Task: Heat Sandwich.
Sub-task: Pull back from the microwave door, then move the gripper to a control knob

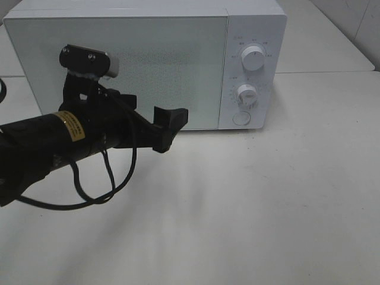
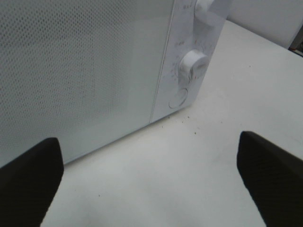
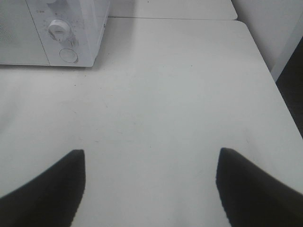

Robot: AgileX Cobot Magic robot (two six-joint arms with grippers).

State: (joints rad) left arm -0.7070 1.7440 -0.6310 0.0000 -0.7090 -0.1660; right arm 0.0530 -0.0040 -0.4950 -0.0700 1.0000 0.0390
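Your left gripper (image 1: 169,127) stands wide open with nothing between its fingers (image 2: 33,179), over the table (image 1: 267,208) just in front of the microwave (image 1: 178,59), near the lower right corner of its door (image 1: 148,41). That door is shut. A black cable (image 1: 113,181) loops down from your left arm (image 1: 41,148). Right of the door, on the panel (image 1: 267,77), you have an upper knob (image 1: 253,58), a lower knob (image 1: 246,94) and a round button (image 1: 240,118) beneath them, all white. Your right gripper (image 3: 150,153) is spread wide too and holds nothing; it hangs over the table well apart from the microwave, whose panel corner its wrist view catches, and it is out of the high view. The sandwich shows in no view, so you cannot tell where it is
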